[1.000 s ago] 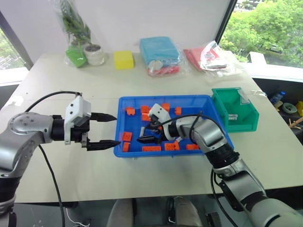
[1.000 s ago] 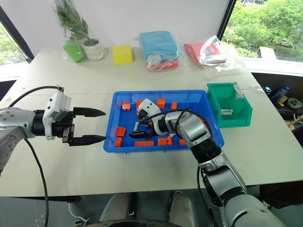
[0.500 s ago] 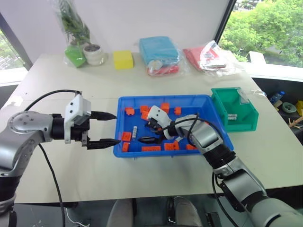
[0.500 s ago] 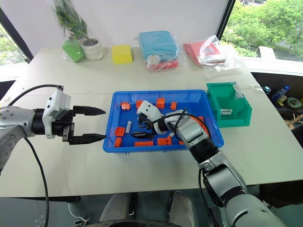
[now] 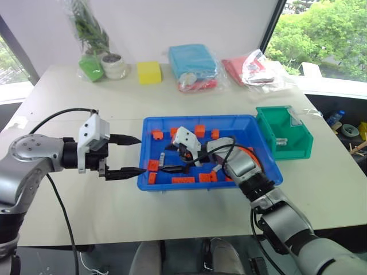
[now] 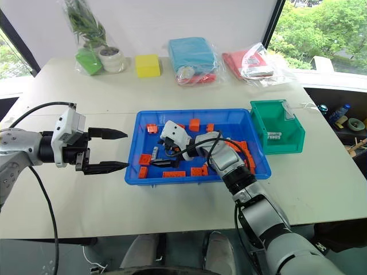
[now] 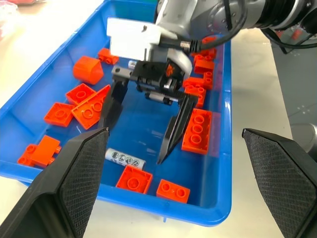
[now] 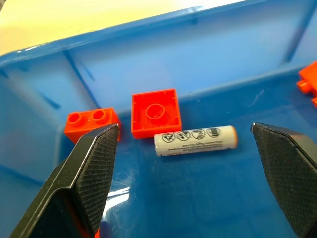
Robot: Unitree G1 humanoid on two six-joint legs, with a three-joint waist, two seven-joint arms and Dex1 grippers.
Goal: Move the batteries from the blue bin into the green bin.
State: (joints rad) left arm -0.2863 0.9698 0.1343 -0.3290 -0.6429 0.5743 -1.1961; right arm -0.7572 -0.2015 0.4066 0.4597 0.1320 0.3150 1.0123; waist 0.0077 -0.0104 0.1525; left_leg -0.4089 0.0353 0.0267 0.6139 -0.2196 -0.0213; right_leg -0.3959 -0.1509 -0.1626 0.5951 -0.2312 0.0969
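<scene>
Pale tabletop (image 5: 229, 217): right gripper (image 7: 140, 140) fingers wide over battery (image 8: 194, 140) in blue bin (image 5: 206, 121); lower, centre, then close. Left gripper (image 5: 131, 156) wide, idle.

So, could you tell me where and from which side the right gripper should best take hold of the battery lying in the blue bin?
Grip the battery across its bare middle, coming from above. It lies flat on the blue bin floor, an orange brick at one long side, between the right gripper's open fingers.

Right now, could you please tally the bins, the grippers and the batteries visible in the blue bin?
Bins: 2, blue bin and green bin
Grippers: 2, left gripper and right gripper
Batteries in blue bin: 3
Total: 7
</scene>
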